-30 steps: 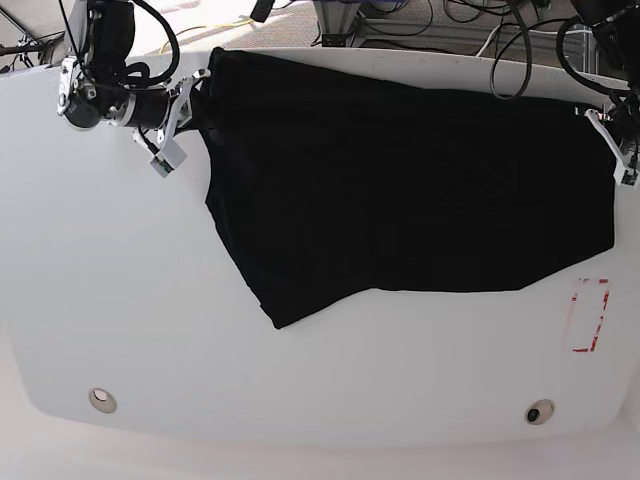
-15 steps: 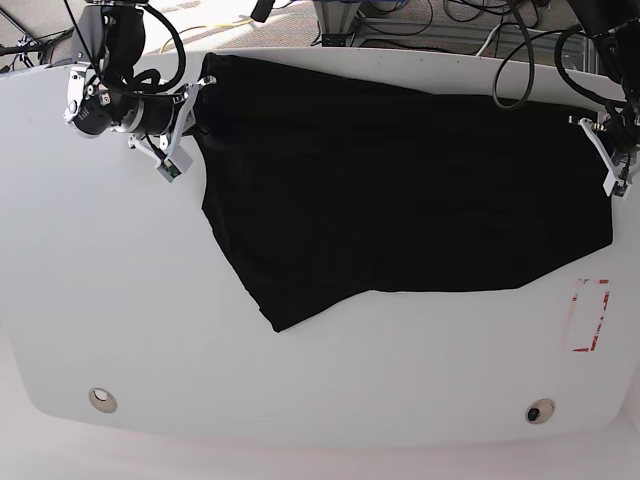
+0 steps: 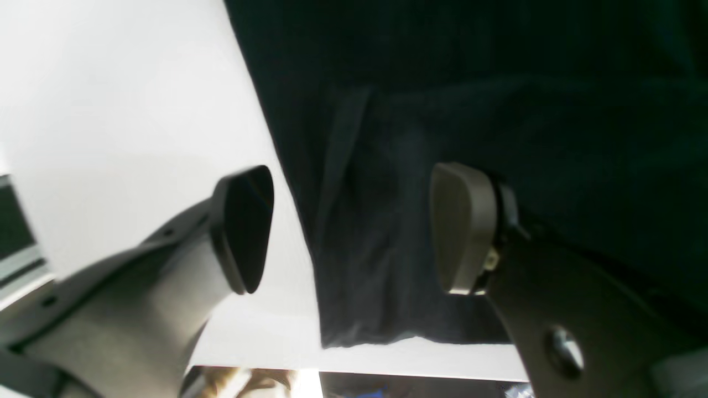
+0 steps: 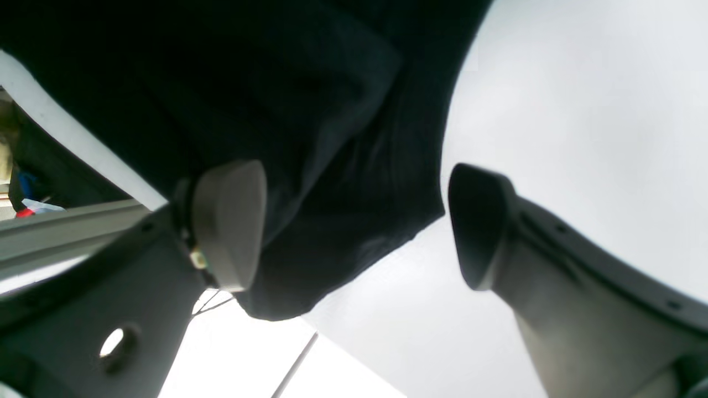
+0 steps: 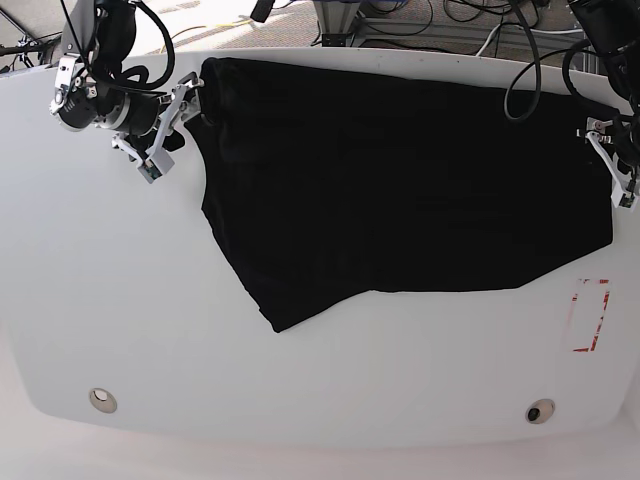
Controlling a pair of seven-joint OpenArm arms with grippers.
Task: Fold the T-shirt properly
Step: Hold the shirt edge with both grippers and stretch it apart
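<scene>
Lying spread plain-black-side up across the far half of the white table [image 5: 300,400], the T-shirt [image 5: 400,200], with one corner hanging toward the near edge and a red-marked rectangle [image 5: 589,315] just off its lower corner. Standing with jaws wide apart at the cloth's far corner, the right gripper [image 4: 354,221], one pad over the fabric, one over bare table, nothing pinched. Likewise released, the left gripper [image 3: 351,226], straddling the opposite hem edge, clamping nothing.
</scene>
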